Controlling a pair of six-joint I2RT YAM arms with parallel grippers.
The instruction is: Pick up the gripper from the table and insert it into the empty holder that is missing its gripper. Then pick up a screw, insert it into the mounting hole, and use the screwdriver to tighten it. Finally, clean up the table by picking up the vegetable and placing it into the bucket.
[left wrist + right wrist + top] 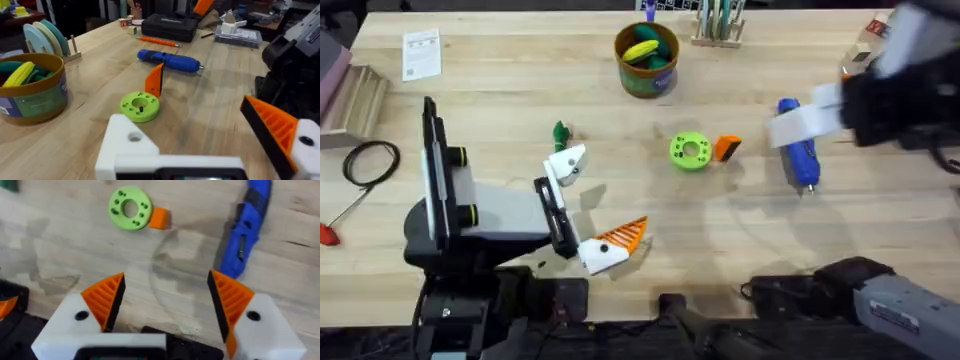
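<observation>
Pale wooden desk (520,90) holds a green disc (690,151), near the screwdriver (798,155); the right gripper (165,300), fingers spread and empty, could bump the disc and shove it, while the left gripper's (605,215) holder (567,165) waits open.

Overhead view: fixed above the arms' bases, looking down and forward over the whole table (520,80). Left wrist view: low, near the tabletop, facing level across it toward the room behind, close to the green disc (139,106). Right wrist view: raised, facing almost straight down at the wood. All three views share the green disc (690,151) (131,214) and the screwdriver (798,150) (170,60) (247,225).
</observation>
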